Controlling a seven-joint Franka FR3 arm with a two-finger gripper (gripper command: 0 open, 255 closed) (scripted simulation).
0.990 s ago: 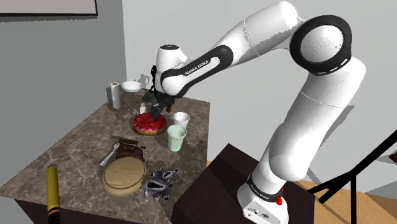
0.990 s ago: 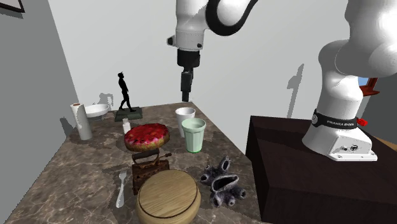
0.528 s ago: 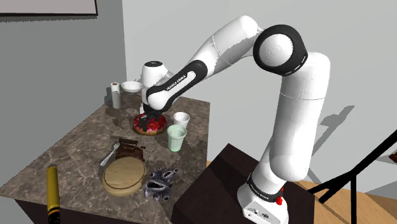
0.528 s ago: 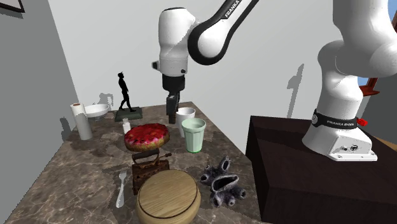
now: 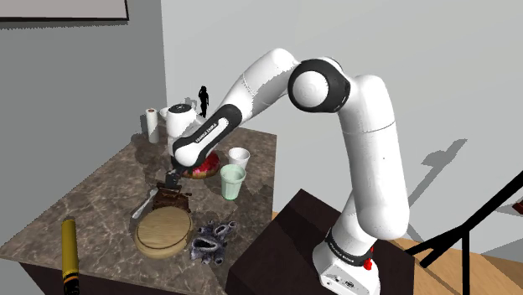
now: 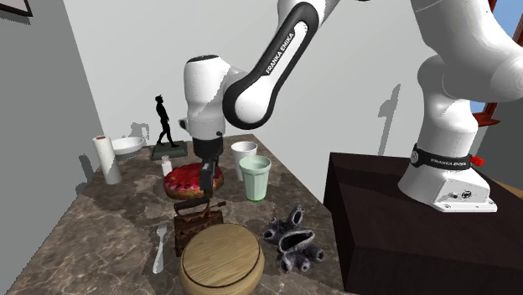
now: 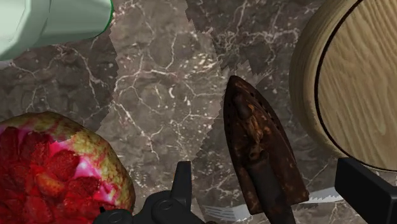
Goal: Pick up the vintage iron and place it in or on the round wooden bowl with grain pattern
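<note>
The vintage iron (image 5: 172, 199) (image 6: 198, 223) is dark, rusty brown and rests on the marble tabletop between the tart and the bowl. The round wooden bowl (image 5: 163, 232) (image 6: 222, 260) with grain pattern lies just in front of it, near the table's front edge. My gripper (image 5: 172, 179) (image 6: 205, 186) hangs open a little above the iron's handle. In the wrist view the iron (image 7: 257, 146) lies lengthwise between my spread fingers, untouched, with the gripper (image 7: 264, 170) over its wide end and the bowl (image 7: 356, 89) beside it.
A strawberry tart (image 5: 202, 167) (image 6: 193, 178) (image 7: 57, 165) sits just behind the iron. A pale green cup (image 5: 232, 181) (image 6: 255, 178), a white cup (image 6: 244, 152), a fork (image 6: 159, 249), a dark knobbly object (image 6: 293, 239), a paper roll (image 6: 106, 159) and a yellow cylinder (image 5: 69, 250) share the table.
The arm has swung down and forward, from high above the tart to just over the iron. Nothing on the table has moved.
</note>
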